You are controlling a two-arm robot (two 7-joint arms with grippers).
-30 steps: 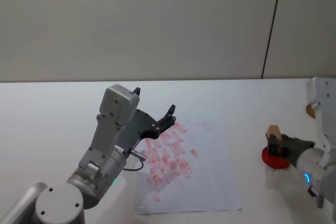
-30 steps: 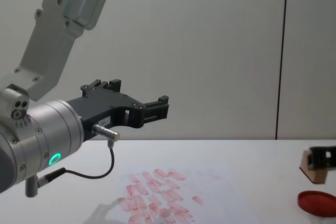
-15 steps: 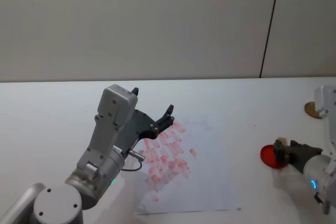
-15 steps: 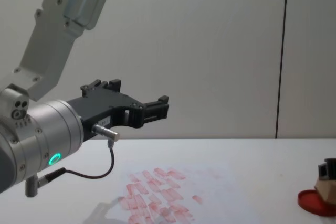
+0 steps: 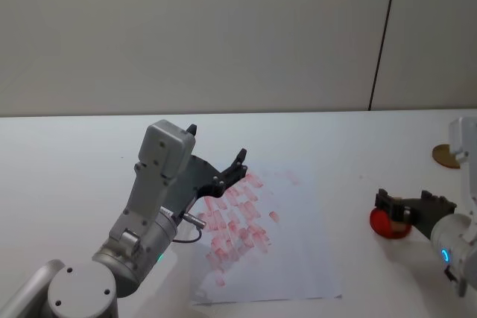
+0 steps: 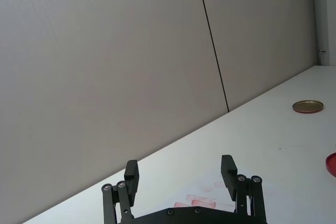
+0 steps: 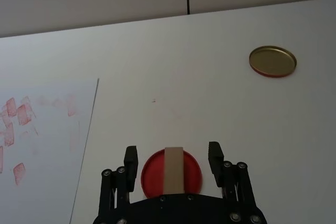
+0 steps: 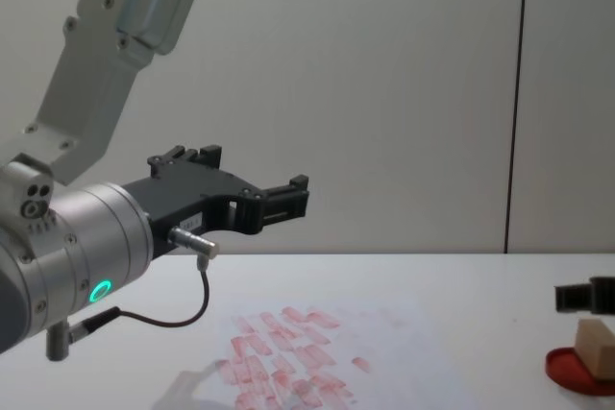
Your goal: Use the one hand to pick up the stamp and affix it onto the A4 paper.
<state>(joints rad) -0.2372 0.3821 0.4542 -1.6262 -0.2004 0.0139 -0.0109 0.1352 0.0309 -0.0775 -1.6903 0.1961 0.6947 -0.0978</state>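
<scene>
Head view shows a smooth white worktop (image 5: pixel 74 154) carrying the A4 paper (image 5: pixel 298 258), a thin white sheet near the front middle, covered toward its left half with many small pinkish-red rectangular prints. Near the worktop's right edge sits a flat round red ink pad (image 5: pixel 386 226), and on it stands the stamp (image 7: pixel 174 170), a small light-brown rectangular wooden block with a plain matte face. The right gripper (image 5: pixel 408 205), black with jointed metal fingers, is spread wide on either side of the stamp; the right wrist view shows a clear gap between each finger and the wood, so nothing is clamped. Farther back by the right edge lies a shallow round brass-coloured lid (image 7: pixel 272 61), well apart from the ink pad. The left gripper (image 5: pixel 218 156), also black on a grey cylindrical wrist, hangs above the paper's left part with its fingers spread and nothing between them. In the chest view the stamp's pale block rises from the pad's red rim.
</scene>
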